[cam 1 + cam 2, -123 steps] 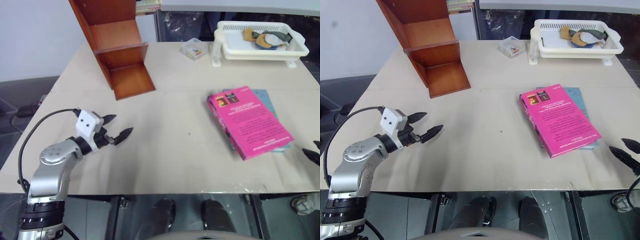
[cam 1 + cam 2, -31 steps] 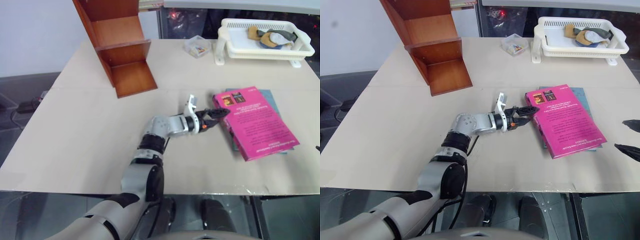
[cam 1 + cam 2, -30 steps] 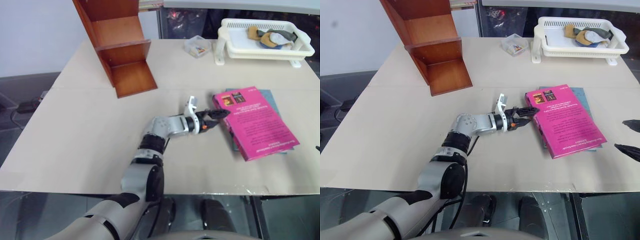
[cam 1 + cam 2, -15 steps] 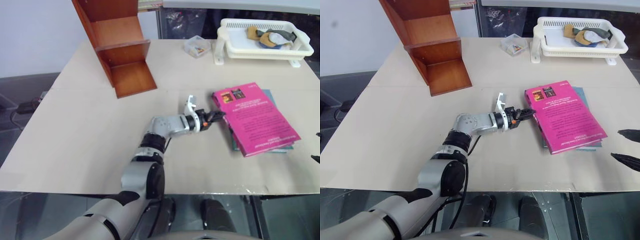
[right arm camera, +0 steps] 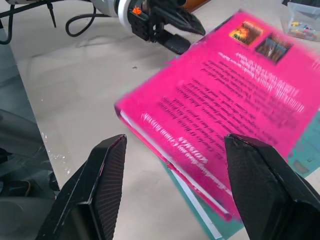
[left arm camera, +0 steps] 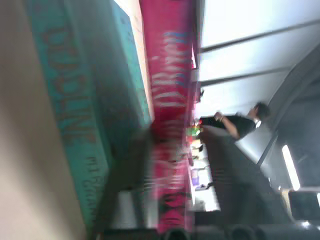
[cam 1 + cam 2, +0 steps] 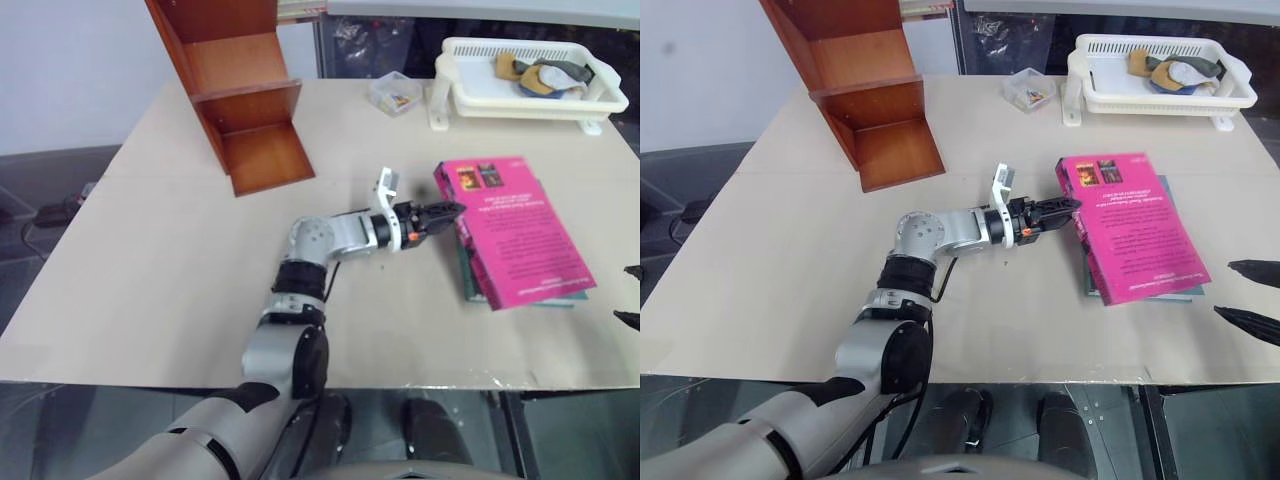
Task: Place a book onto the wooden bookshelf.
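Observation:
The magenta-pink book [image 7: 520,235] lies on a teal-blue book [image 7: 1140,297] at the table's right. Its near-left spine edge is raised and tilted. My left gripper [image 7: 450,210] points right and is part open at that spine edge. In the right wrist view its fingers sit beside the book's edge. In the left wrist view the pink spine [image 6: 170,75] runs between the fingers. My right gripper [image 7: 1247,295] hovers open at the table's right edge, just short of the book [image 5: 235,100]. The wooden bookshelf [image 7: 245,110] stands at the far left.
A white basket [image 7: 530,100] with several small items sits at the far right. A small clear box [image 7: 392,92] lies beside it. Bare tabletop [image 7: 180,260] stretches between the bookshelf and the books. A person [image 6: 235,125] shows far off in the left wrist view.
My left gripper has partly closed at the pink book's spine edge and risen with it. The book has turned and tilted up on the teal one. The right gripper has risen.

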